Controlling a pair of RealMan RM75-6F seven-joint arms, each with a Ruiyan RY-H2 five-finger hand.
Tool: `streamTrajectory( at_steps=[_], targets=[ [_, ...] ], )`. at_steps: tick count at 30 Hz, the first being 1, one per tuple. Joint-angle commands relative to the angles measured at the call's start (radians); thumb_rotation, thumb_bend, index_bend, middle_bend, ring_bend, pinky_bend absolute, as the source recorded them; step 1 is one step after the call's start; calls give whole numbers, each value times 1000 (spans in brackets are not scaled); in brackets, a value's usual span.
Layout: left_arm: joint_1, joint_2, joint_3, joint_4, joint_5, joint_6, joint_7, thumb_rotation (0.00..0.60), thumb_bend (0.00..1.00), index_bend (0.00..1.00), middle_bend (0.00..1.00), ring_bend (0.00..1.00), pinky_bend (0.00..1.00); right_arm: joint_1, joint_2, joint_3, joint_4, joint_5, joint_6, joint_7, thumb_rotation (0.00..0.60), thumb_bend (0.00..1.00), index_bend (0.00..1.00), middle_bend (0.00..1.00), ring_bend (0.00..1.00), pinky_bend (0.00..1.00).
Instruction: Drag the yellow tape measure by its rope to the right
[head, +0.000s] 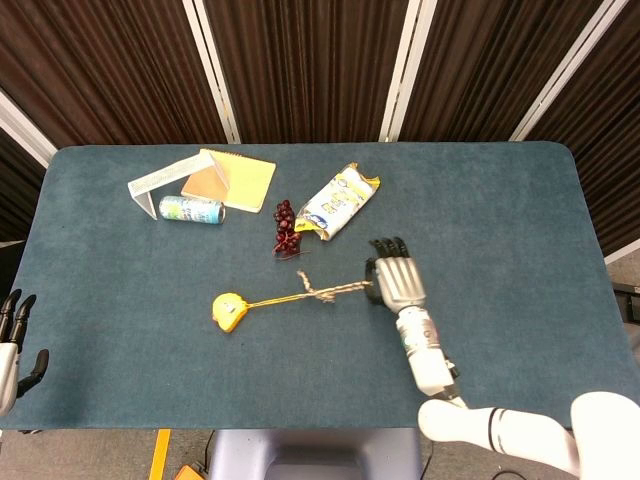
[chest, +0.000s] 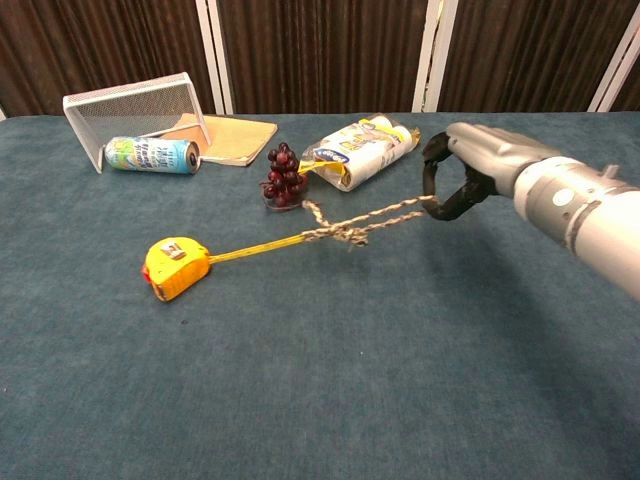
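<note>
The yellow tape measure (head: 229, 310) (chest: 175, 267) lies on the blue table, left of centre. Its yellow tape and knotted rope (head: 325, 292) (chest: 355, 229) run taut up to the right. My right hand (head: 397, 283) (chest: 470, 170) pinches the rope's end between thumb and fingers, just above the table and right of the knot. My left hand (head: 14, 340) hangs off the table's left edge in the head view, fingers apart, holding nothing.
A bunch of dark grapes (head: 286, 229) (chest: 281, 176) and a snack bag (head: 339, 201) (chest: 361, 148) lie just behind the rope. Farther back left are a can (head: 192, 209) (chest: 152, 155), a wire rack (chest: 130, 105) and a yellow notebook (head: 236, 179).
</note>
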Motion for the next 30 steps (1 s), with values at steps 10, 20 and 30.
streamTrajectory(
  at_steps=[10,20,30],
  targets=[
    [-10,-10,8,2,6,-20,8,600,404,23,0,0,26,-105,235,-15,34,28,6,67,600,600,884,237,188,0],
    [-11,-16,13,1,10,-24,13,600,404,23,0,0,26,-165,318,-29,125,62,-18,136,600,602,885,236,188,0],
    [-14,-18,16,-3,13,-28,19,600,403,22,0,0,26,-189,335,-26,193,86,-11,149,600,603,885,237,188,0]
  ],
)
